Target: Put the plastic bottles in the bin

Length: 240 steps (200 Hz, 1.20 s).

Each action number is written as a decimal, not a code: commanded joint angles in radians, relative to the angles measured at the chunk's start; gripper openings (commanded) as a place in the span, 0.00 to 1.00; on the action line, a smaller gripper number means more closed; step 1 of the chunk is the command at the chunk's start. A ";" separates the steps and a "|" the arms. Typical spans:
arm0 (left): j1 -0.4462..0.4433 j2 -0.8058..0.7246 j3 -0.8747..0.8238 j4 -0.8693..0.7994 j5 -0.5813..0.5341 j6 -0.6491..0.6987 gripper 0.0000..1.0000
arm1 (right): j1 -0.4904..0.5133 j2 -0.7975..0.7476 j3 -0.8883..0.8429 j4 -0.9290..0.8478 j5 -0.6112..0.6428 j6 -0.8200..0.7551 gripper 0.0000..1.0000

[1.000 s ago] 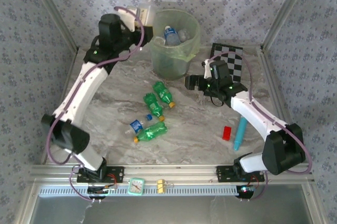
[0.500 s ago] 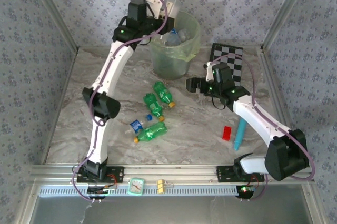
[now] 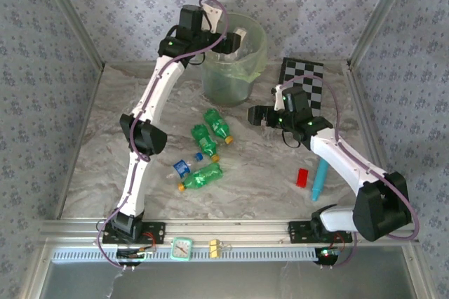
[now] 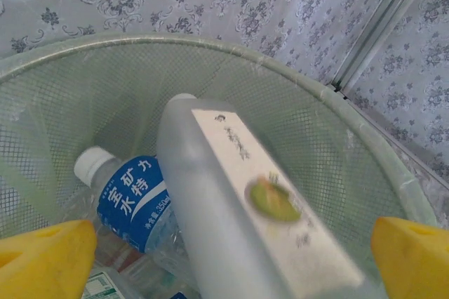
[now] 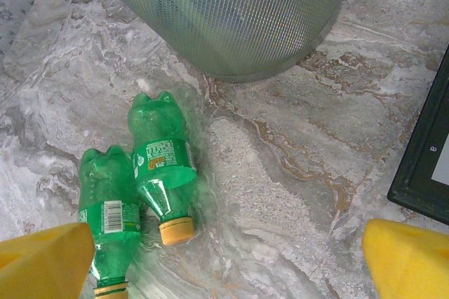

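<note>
- Plastic bottles (image 3: 204,140) lie partly on the marbled table (image 3: 140,144) and partly in the bin (image 3: 231,78). The bin stands at the far side of the table, left of the chequered board (image 3: 309,81).
- From overhead, the left gripper (image 3: 233,38) sits over the bin's mouth with something whitish at it. It is too small there to tell more.
- The left wrist view is clearer. A pale bottle (image 4: 231,222) with a blurred white label lies slanting between the yellow fingertips (image 4: 42,260), its far end inside the bin (image 4: 351,130).
- The left gripper (image 4: 224,271) has its jaws wide apart. A gap shows between the left fingertip and the pale bottle. The bottle's near end is cut off by the frame, so whether it touches the right fingertip cannot be told.
- Beneath it in the bin lies a blue-labelled bottle (image 4: 125,201) with a white cap. What lies under that is cut off and unclear.
- The right gripper (image 3: 258,113) hovers over the table near the bin. In its wrist view the right gripper (image 5: 224,264) has its jaws wide apart with nothing between them.
- That view also shows two green bottles (image 5: 160,158) with yellow caps, side by side and touching, just before the bin's mesh wall (image 5: 231,11). The lower one is partly hidden by a fingertip.
- The overhead view adds a third green bottle (image 3: 201,177) and a clear bottle (image 3: 184,167) nearer the arms. It also shows a red block (image 3: 302,177) beside a cyan stick (image 3: 320,178).
</note>
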 commanded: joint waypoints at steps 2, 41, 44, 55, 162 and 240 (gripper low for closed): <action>-0.007 -0.073 0.015 0.008 0.015 -0.016 1.00 | -0.001 -0.026 -0.007 0.007 -0.015 0.023 1.00; -0.018 -0.179 -0.098 0.023 0.017 -0.017 1.00 | 0.003 -0.010 -0.010 0.028 -0.031 0.028 1.00; -0.019 -0.190 -0.115 0.028 0.017 -0.017 1.00 | 0.003 -0.006 -0.009 0.030 -0.032 0.029 1.00; -0.022 -0.240 -0.192 0.058 0.015 -0.017 1.00 | 0.008 0.001 -0.007 0.035 -0.036 0.029 1.00; -0.024 -0.985 -1.442 0.773 -0.304 -0.089 1.00 | 0.145 0.269 0.100 0.094 -0.104 0.012 1.00; 0.011 -1.255 -1.956 0.811 -0.519 -0.377 1.00 | 0.238 0.540 0.351 0.020 -0.047 -0.053 0.94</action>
